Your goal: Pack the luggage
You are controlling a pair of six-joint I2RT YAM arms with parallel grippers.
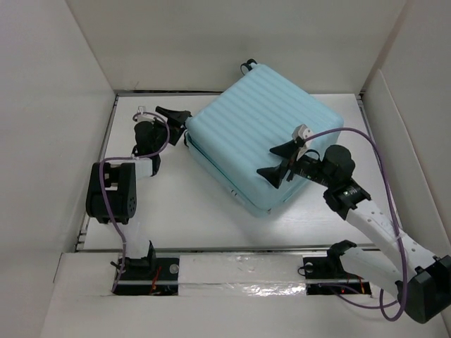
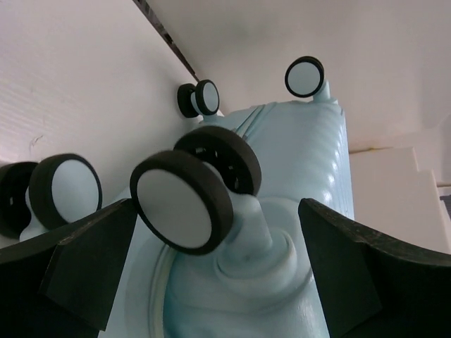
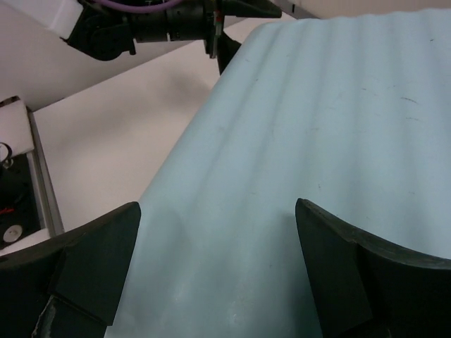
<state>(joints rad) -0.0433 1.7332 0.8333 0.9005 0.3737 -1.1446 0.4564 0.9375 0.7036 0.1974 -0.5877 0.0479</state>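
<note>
The luggage point(image 1: 261, 134) is a pale aqua ribbed suitcase lying shut and flat on the white table point(image 1: 176, 204), turned at an angle. My left gripper point(image 1: 182, 125) stands open at its left end, and in the left wrist view the fingers point(image 2: 91, 260) straddle a black-and-white spinner wheel point(image 2: 187, 204) without touching it. Three more wheels show on that end of the luggage point(image 2: 303, 162). My right gripper point(image 1: 271, 162) hovers open over the shell's near right part. In the right wrist view the ribbed shell point(image 3: 317, 127) fills the gap between the right gripper's point(image 3: 218, 246) fingers.
White walls point(image 1: 42, 141) box in the table at the left, back and right. A rail with the arm bases point(image 1: 239, 271) runs along the near edge. The left arm point(image 3: 155, 24) shows at the top of the right wrist view.
</note>
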